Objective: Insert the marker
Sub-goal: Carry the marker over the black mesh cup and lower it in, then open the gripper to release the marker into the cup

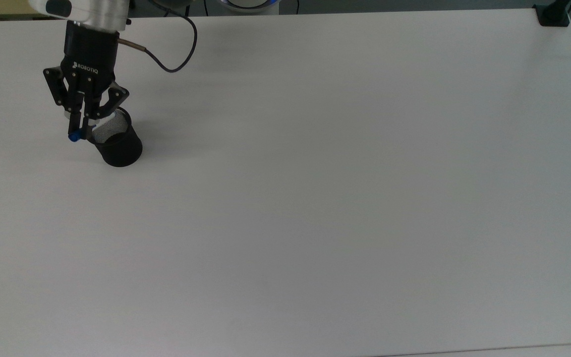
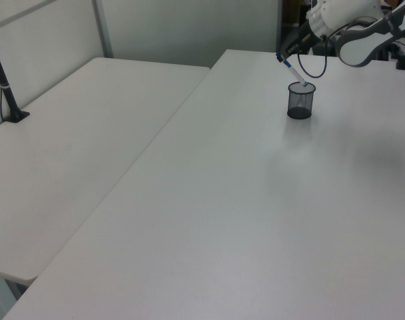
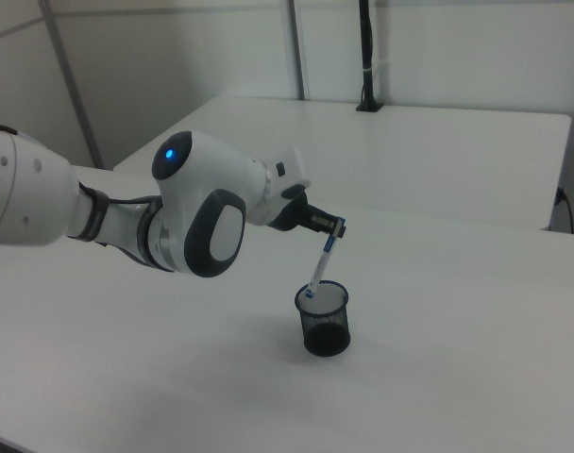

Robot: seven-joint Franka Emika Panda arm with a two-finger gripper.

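Pincer (image 1: 81, 130) gripping tilted marker (image 3: 321, 263), tip in mesh cup (image 3: 324, 319)

arm (image 3: 188, 217): glossy white shells, blue light | end effector (image 1: 81, 130): black, ROBOTIQ lettering | dark cable (image 1: 176, 59)

open white table (image 1: 345, 198) all round, lone obstacle black mesh cup (image 1: 119, 146)
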